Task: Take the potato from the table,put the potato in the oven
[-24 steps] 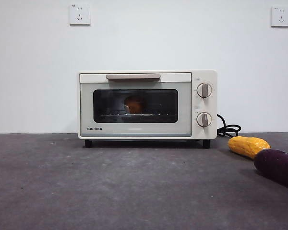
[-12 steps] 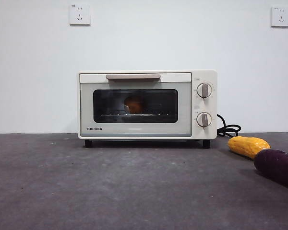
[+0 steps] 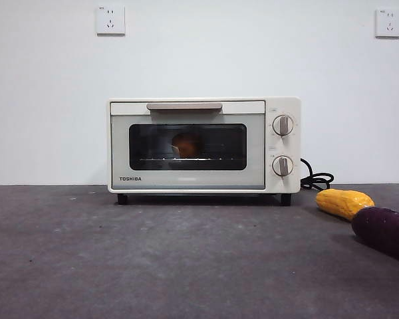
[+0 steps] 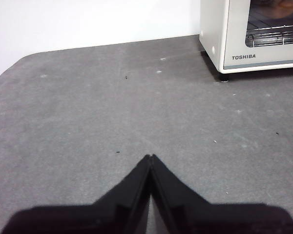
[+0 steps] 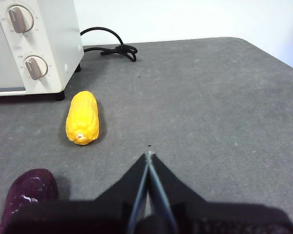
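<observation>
Both arms hang above the table (image 3: pixel 186 266), clear of everything. The left gripper (image 4: pixel 150 157) has its jaws pressed together on nothing; the right gripper (image 5: pixel 149 154) is likewise closed and empty. Near the right one lie a purple vegetable (image 5: pixel 29 192) and a yellow one (image 5: pixel 82 118). Farther back stands the oven (image 3: pixel 203 145), door closed, the potato (image 3: pixel 187 143) inside on its rack.

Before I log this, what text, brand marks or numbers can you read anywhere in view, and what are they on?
"TOSHIBA": dark letters on the cream-white toaster oven, at the door's lower corner; also legible in the left wrist view.
Markings around the two round knobs: too small to read.
No other text is visible.
</observation>
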